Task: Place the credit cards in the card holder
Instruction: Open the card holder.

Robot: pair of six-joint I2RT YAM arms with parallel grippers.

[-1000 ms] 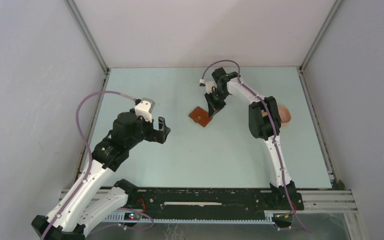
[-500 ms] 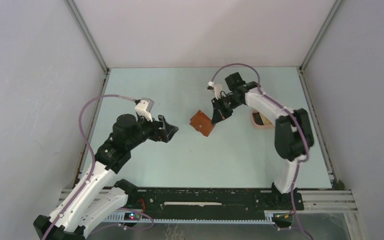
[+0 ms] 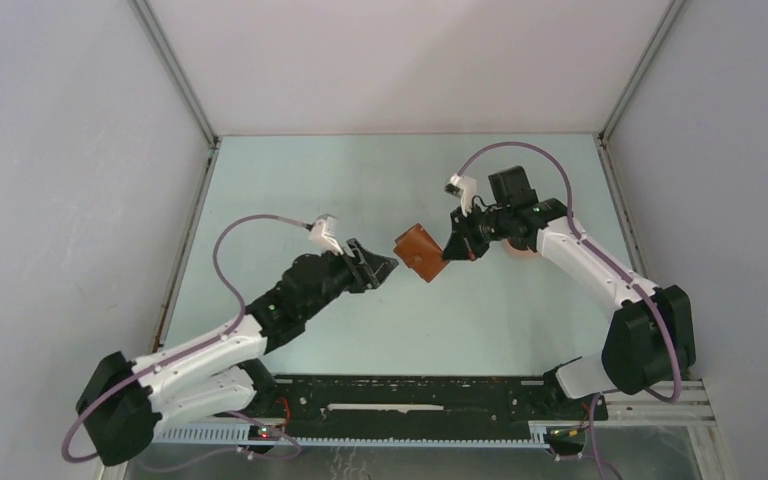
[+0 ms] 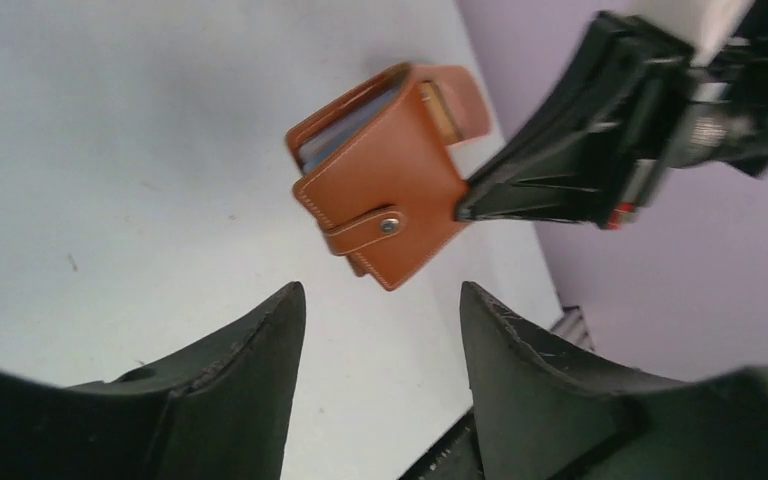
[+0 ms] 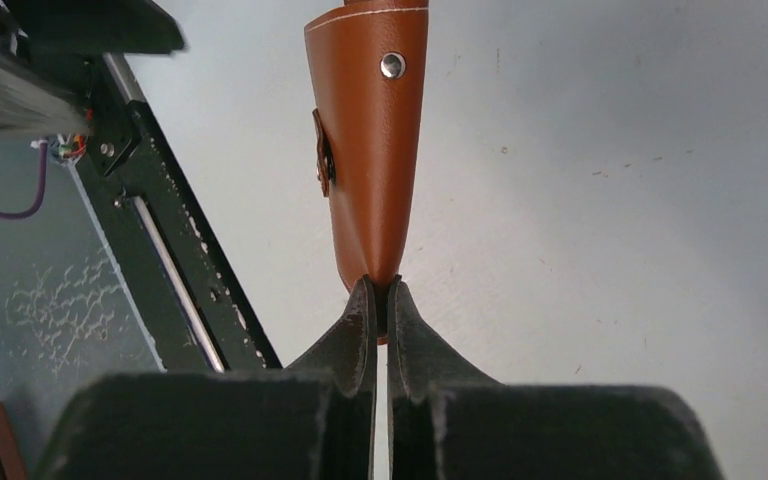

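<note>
Between grey walls (image 3: 60,150), over a pale-green table (image 3: 340,180), the card holder (image 3: 420,253), seemingly aloft

Right wrist view: the top edge cuts off the card holder (image 5: 372,160). Its lower edge is hidden between the right end effector (image 5: 380,295) fingers. Left wrist view: credit cards (image 4: 345,125) show as thin edges only; count indeterminable.

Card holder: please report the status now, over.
Right gripper shut on card holder edge, held in the air. Left gripper open, facing it, not touching. Nothing between them.
</note>
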